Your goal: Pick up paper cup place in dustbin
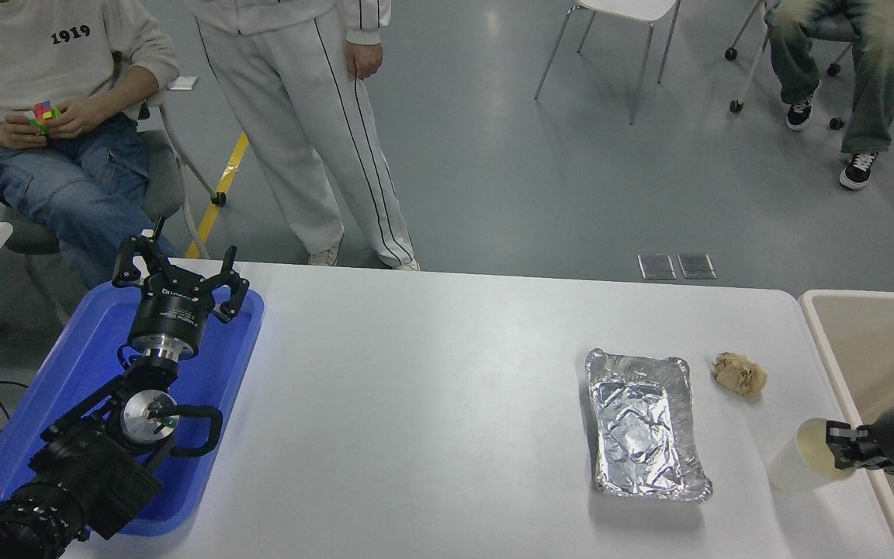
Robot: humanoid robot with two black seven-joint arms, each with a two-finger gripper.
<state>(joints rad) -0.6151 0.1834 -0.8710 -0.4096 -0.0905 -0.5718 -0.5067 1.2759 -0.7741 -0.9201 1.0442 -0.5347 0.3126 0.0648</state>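
Over on the far side from the working hand, the left gripper (180, 273) hangs parked above the blue tray (82, 365), fingers spread apart, taking no part in this. Across the white table (416, 404) we come to the silver foil tray (645, 423), then the crumpled brown paper ball (739, 373) a little beyond it, both lying off to the working hand's left and both left alone.

And here is the action: the right gripper (843, 452) comes in from the right edge and has the paper cup (804, 464) by its rim, clamped on the near wall at the lip. The cup stands upright on the table, mouth up. It sits right at the table's edge, just beside the dustbin (823, 326), whose pale rim runs directly behind the hand.

So this reads as the grasp step, lift and drop not yet done. The next move calls for lifting clear of that rim, drawing the cup rightward over the bin's open mouth, and only then letting go.
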